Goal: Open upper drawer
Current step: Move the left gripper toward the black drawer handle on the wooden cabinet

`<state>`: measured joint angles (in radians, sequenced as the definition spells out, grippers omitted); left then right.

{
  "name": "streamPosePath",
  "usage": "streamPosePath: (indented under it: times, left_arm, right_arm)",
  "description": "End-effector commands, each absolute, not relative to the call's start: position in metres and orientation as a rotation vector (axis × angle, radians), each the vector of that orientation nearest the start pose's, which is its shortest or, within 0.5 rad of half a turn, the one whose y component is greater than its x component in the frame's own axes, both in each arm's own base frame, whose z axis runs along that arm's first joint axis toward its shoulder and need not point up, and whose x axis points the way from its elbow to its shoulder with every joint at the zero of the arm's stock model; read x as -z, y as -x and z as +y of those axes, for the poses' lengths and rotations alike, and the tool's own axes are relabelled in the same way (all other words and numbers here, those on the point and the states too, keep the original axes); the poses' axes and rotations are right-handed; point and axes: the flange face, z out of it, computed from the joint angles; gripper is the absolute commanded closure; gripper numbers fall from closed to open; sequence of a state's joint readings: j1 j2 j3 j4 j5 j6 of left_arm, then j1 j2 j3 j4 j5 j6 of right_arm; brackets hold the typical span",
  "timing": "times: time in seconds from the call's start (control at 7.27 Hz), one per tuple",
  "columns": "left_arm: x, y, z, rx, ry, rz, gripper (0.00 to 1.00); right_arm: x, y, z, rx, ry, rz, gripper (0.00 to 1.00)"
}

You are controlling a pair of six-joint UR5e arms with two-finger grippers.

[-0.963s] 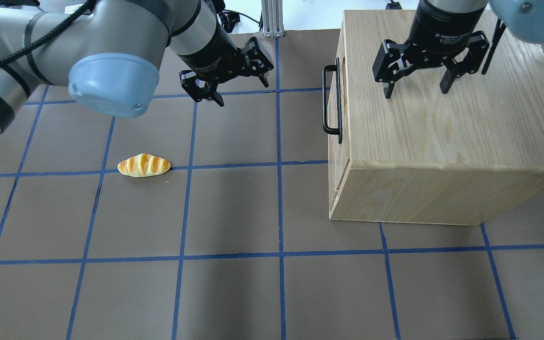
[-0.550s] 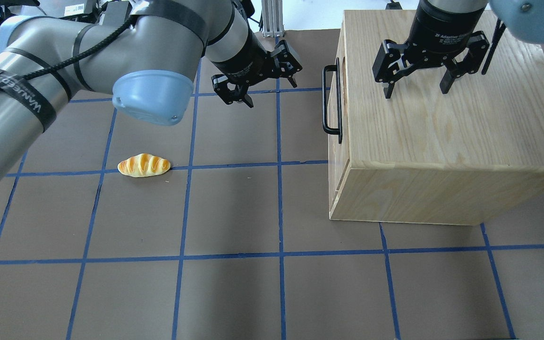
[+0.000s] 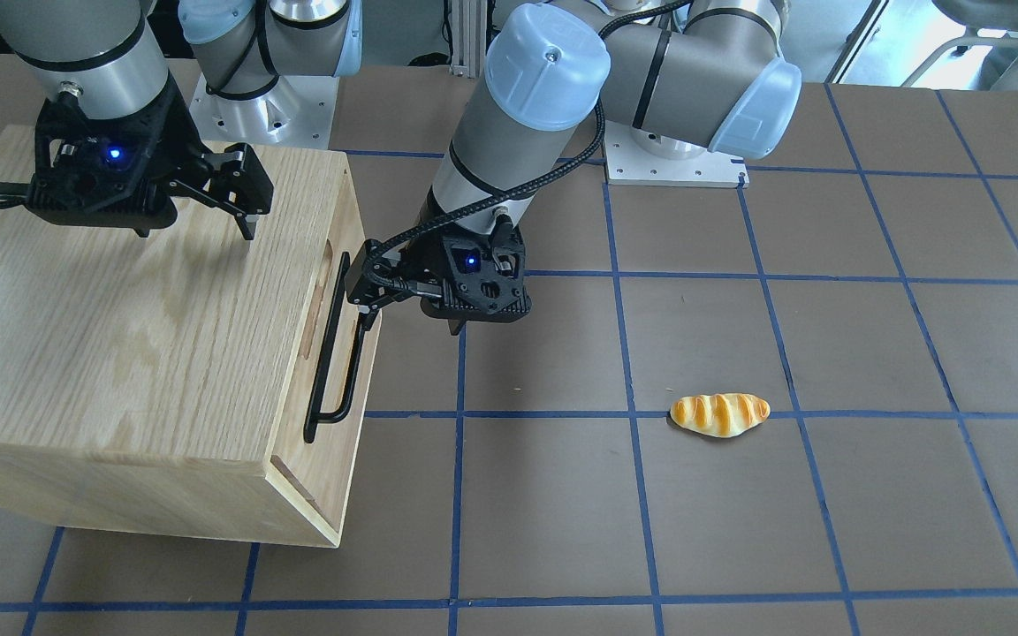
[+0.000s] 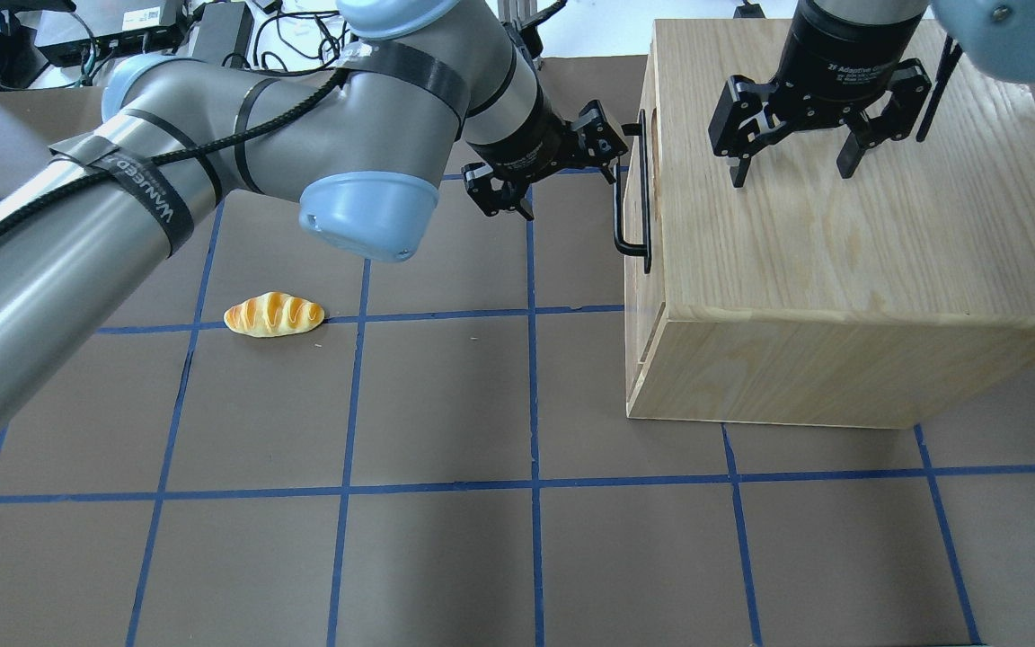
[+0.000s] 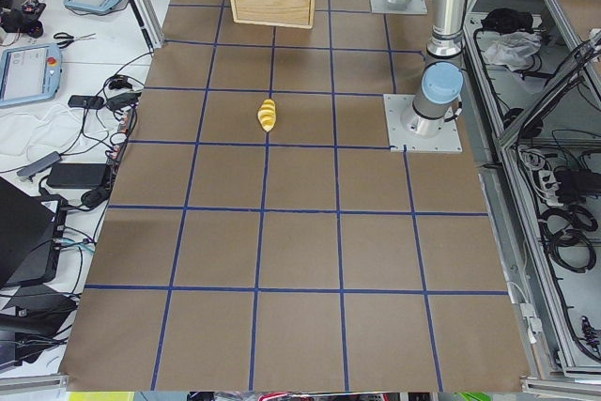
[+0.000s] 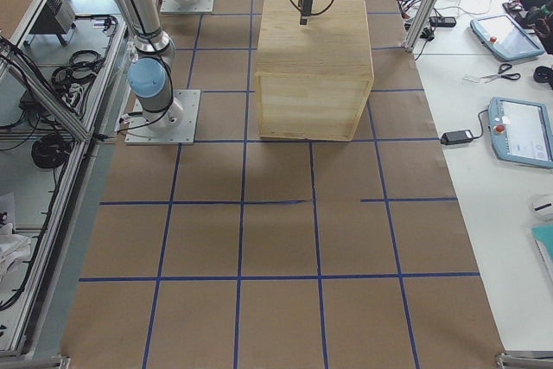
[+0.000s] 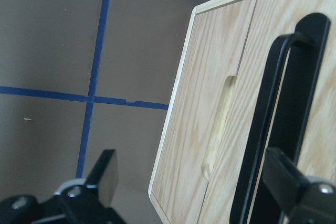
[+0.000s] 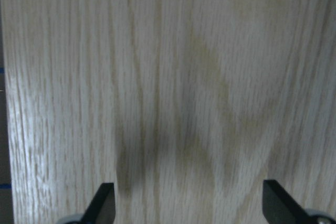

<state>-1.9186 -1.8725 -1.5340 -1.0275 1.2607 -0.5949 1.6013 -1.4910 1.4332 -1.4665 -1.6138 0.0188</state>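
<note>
Drawer front first: shallow light oak upper drawer [image 7: 245,108], sitting shut and flush at the top of the big light oak cabinet [image 4: 841,270], facing toward the table's middle. Carrying a long black metal bar handle [image 4: 617,216] beside an oval notch [image 7: 218,129].

Hovering right at that handle, toward the end nearer the robot's base: the left two-finger gripper [image 4: 570,193], jaws spread wide, gripping nothing. Possibly straddling the bar already, though hard telling from the wrist view.

Hanging low over the cabinet top: the right two-finger gripper [image 4: 792,171], jaws likewise spread, holding nothing.

Lying well apart on the brown blue-gridded table [image 4: 446,404]: a golden toy bread roll [image 4: 273,314].

Doing this step well, by judgement: getting the bar squarely between both fingers before closing, clamping firmly, then pulling straight out from the cabinet face, level, avoiding twist, given the off-centre grip and the risk of jamming. Bracing the cabinet from above with the right gripper, likely preventing sliding.
</note>
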Motion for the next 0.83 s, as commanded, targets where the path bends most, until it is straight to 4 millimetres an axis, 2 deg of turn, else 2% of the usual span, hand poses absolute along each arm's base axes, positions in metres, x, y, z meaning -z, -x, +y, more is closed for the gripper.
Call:
streamPosePath:
  times: [0.0,0.69]
  left_arm:
    - [-0.396,0.379,-0.531,0.170,0.371,3.548,0.00]
    - [-0.375,0.385,-0.538,0.126,0.359,3.539,0.00]
  right_arm:
    - [-0.505,-0.145,-0.516,-0.072,0.021,3.185,0.00]
    - [-0.504,-0.145,-0.516,-0.074,0.019,3.185,0.00]
